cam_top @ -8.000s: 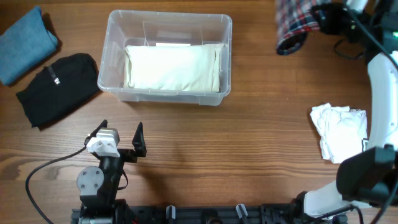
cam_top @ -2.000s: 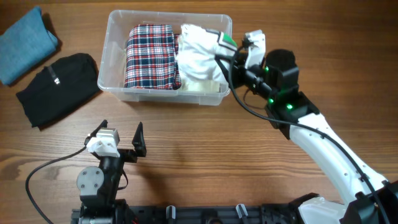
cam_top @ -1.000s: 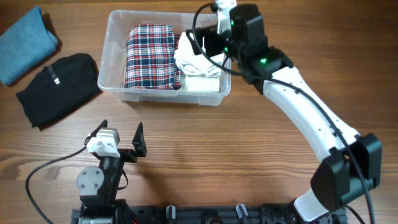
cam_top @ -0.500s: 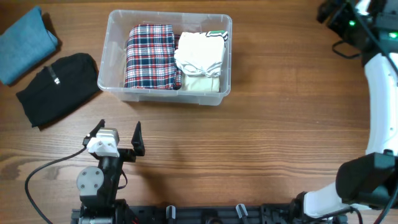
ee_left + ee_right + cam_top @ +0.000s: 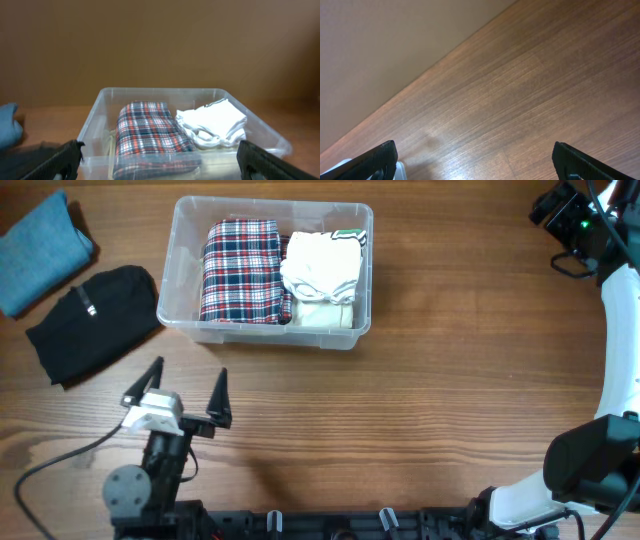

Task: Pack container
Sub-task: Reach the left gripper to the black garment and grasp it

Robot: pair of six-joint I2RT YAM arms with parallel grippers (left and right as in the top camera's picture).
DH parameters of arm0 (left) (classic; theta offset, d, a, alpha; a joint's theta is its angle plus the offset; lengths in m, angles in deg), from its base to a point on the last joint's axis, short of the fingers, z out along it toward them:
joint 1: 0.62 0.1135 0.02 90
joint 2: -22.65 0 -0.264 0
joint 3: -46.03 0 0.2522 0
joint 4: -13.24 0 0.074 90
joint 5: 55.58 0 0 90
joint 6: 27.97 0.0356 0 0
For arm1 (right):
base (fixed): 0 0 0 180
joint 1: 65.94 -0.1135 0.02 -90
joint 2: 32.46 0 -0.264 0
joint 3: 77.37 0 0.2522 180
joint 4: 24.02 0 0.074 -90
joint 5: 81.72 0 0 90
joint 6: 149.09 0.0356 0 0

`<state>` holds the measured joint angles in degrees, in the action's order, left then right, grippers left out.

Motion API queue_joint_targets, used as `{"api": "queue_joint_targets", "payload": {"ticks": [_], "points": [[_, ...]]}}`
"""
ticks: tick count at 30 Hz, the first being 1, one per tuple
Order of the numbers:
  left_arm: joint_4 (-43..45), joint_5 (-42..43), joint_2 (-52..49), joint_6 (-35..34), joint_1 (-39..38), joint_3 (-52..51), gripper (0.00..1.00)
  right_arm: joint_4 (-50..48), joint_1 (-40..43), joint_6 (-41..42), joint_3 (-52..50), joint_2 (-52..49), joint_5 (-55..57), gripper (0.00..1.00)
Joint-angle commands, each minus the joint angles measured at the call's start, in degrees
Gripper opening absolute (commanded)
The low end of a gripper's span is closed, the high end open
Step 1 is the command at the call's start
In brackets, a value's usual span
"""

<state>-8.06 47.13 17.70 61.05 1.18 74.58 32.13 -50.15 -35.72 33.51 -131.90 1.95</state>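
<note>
The clear plastic container (image 5: 272, 203) stands at the back of the wooden table, left of centre. Inside lie a folded plaid garment (image 5: 243, 270) on the left and a white garment (image 5: 322, 264) on the right, over a cream one (image 5: 325, 316). My left gripper (image 5: 180, 388) is open at the front left, pointing at the container (image 5: 160, 90) with nothing between its fingers. In the left wrist view the plaid garment (image 5: 150, 132) and white garment (image 5: 215, 122) show inside. My right gripper (image 5: 550, 202) is open and empty at the far right corner, over bare wood (image 5: 520, 100).
A folded blue garment (image 5: 40, 245) and a black garment (image 5: 95, 320) lie on the table left of the container. The right arm's white link (image 5: 620, 340) runs along the right edge. A wall rises behind the table (image 5: 160, 40).
The right gripper let go of the white garment in the container and pulled back to the far right corner. The left gripper has shifted slightly left.
</note>
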Motion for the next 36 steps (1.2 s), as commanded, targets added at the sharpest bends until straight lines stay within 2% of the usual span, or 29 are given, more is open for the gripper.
{"api": "queue_joint_targets", "payload": {"ticks": [1,3,5,6,8,10,13,16,17,19,21,25,28,29,31,32,34,36], "points": [[-9.6,-5.9,-13.6,-0.9,0.4,17.3,1.0,-0.1,-0.2,0.8,0.6,-0.5,0.8,1.0],[-18.5,-6.8,-25.4,0.9,0.4,28.9,1.0,-0.1,-0.2,0.8,0.6,-0.5,0.8,1.0],[-28.6,-8.1,-38.2,5.6,0.5,41.5,1.0,-0.1,-0.2,0.8,0.6,-0.5,0.8,1.0],[-35.7,-10.1,-46.1,5.7,1.2,49.5,1.0,-0.1,-0.2,0.8,0.6,-0.5,0.8,1.0],[-45.1,-11.3,-54.8,5.7,3.0,58.2,1.0,-0.1,-0.2,0.8,0.6,-0.5,0.8,1.0],[-51.8,-11.3,-62.4,5.7,5.5,63.7,1.0,-0.1,-0.2,0.8,0.6,-0.5,0.8,1.0],[-55.0,-10.1,-70.6,4.8,6.4,64.1,1.0,-0.1,-0.2,0.8,0.6,-0.5,0.8,1.0],[-54.9,-9.6,-76.2,3.8,6.8,64.1,1.0,-0.1,-0.2,0.8,0.6,-0.5,0.8,1.0],[-54.3,-9.8,-77.2,0.4,8.0,64.1,1.0,-0.1,-0.2,0.8,0.6,-0.5,0.8,1.0],[-53.5,-9.5,-78.1,-6.4,13.6,64.1,1.0,-0.1,-0.2,0.8,0.6,-0.5,0.8,1.0],[-53.5,-8.2,-78.0,-8.9,19.2,64.1,1.0,-0.1,-0.2,0.8,0.6,-0.5,0.8,0.99],[-51.4,4.2,-78.0,-8.9,29.0,64.1,1.0,-0.1,-0.2,0.8,0.6,-0.5,0.8,1.0],[-49.5,3.8,-78.3,-8.9,29.9,63.9,1.0,-0.1,-0.2,0.8,0.6,-0.5,0.8,1.0],[-49.8,3.8,-78.8,-11.5,29.9,63.6,1.0,-0.1,-0.2,0.8,0.6,-0.5,0.8,1.0],[-49.1,-0.2,-80.0,-27.2,30.1,60.9,1.0,-0.1,-0.2,0.8,0.6,-0.5,0.8,1.0],[-47.9,-1.1,-80.3,-31.5,30.3,59.4,1.0,-0.1,-0.2,0.8,0.6,-0.5,0.8,1.0],[-41.6,-1.2,-80.3,-42.1,30.4,52.7,1.0,-0.1,-0.2,0.8,0.6,-0.5,0.8,1.0],[-33.1,-0.5,-80.3,-48.6,30.4,45.5,1.0,-0.1,-0.2,0.8,0.6,-0.5,0.8,1.0]]}}
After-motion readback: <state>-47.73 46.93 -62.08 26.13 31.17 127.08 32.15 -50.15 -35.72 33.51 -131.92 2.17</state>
